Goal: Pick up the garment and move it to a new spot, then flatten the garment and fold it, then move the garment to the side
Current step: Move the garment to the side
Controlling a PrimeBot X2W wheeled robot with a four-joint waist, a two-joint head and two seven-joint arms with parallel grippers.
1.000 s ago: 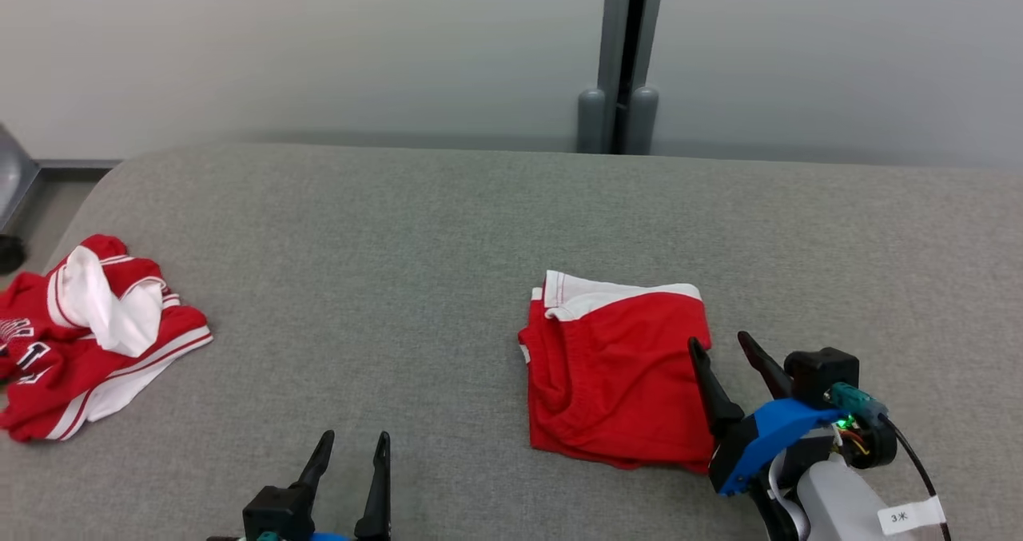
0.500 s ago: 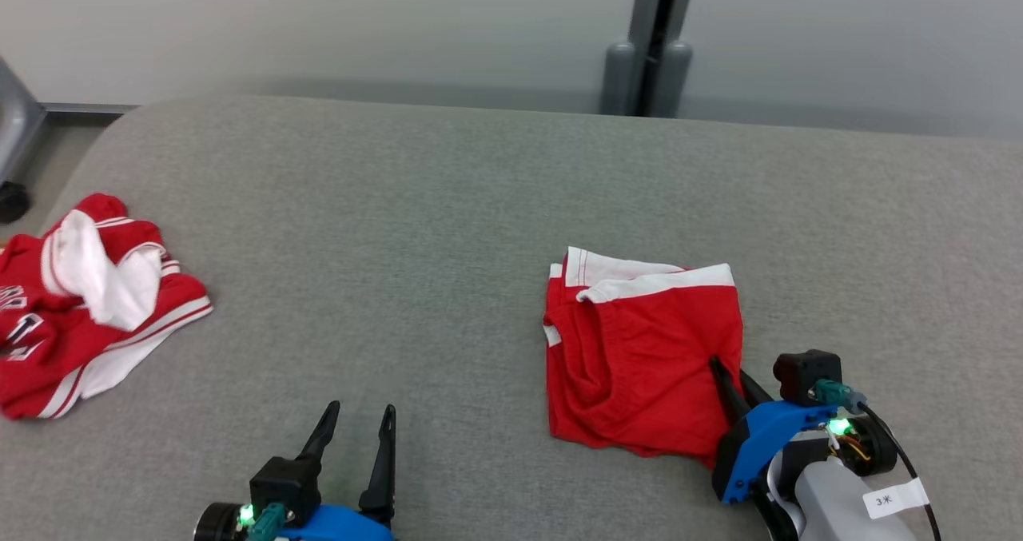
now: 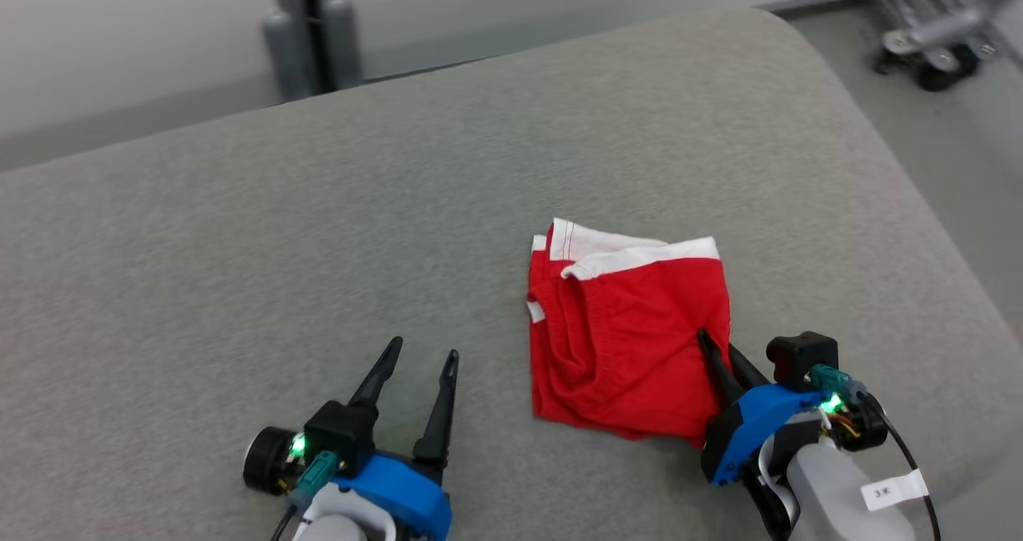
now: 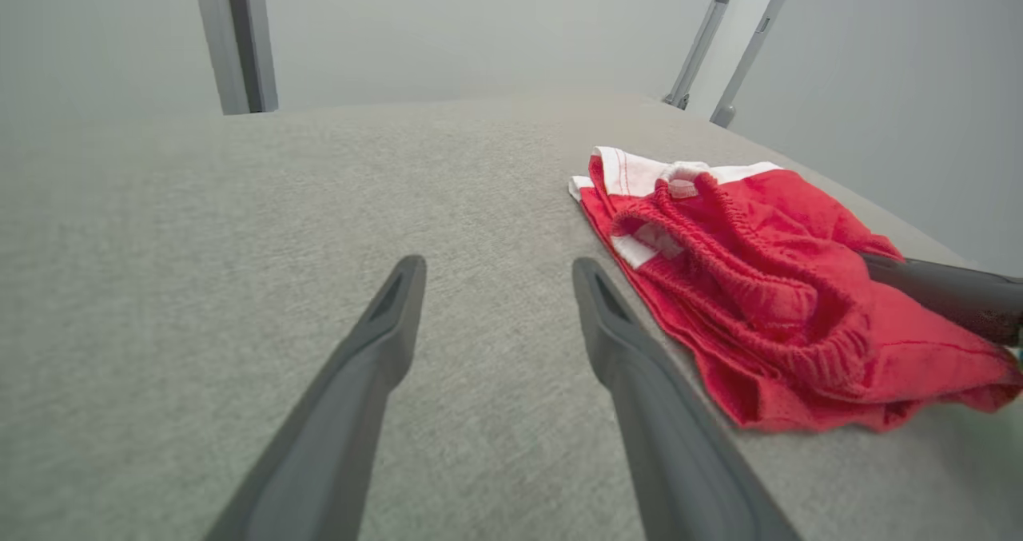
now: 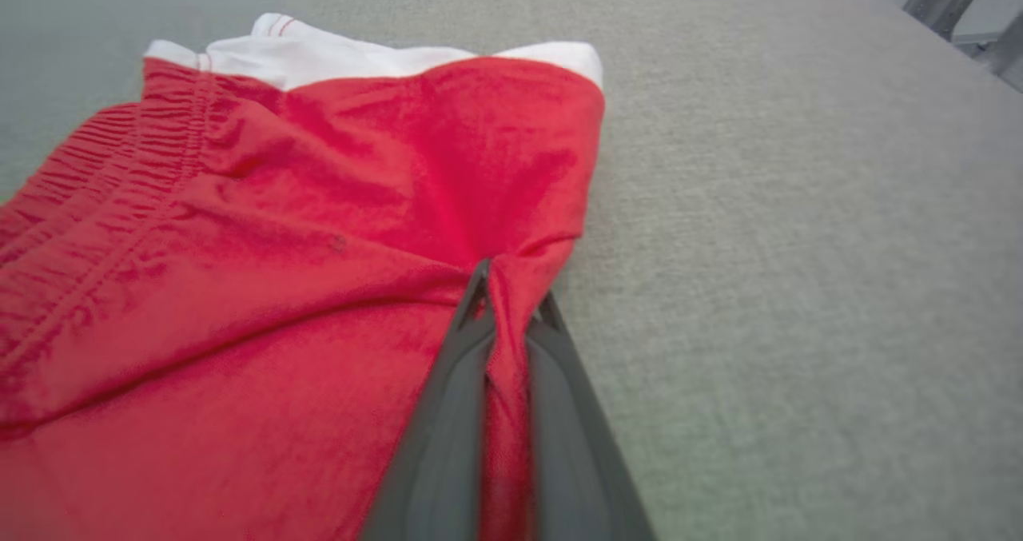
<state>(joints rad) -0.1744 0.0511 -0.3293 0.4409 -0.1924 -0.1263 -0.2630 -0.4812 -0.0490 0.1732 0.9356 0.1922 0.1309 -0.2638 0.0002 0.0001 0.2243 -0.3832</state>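
The garment (image 3: 623,333), red shorts with white trim, lies folded on the grey padded table (image 3: 240,245), right of centre. My right gripper (image 3: 717,343) is shut on a pinch of red cloth at its right edge; in the right wrist view the fold rises between the fingers of that gripper (image 5: 511,285) from the garment (image 5: 320,205). My left gripper (image 3: 424,349) stands open over bare table to the garment's left, apart from it. From the left wrist, that gripper (image 4: 497,265) holds nothing, and the garment (image 4: 759,277) lies to its right.
A grey post (image 3: 308,21) stands behind the table's far edge. The table's rounded right edge falls off to the floor, where a wheeled stand (image 3: 935,37) sits at the upper right. Bare table stretches left and beyond the garment.
My right gripper went from open beside the garment to shut on its right edge. The head camera has swung right, so the whole picture has shifted.
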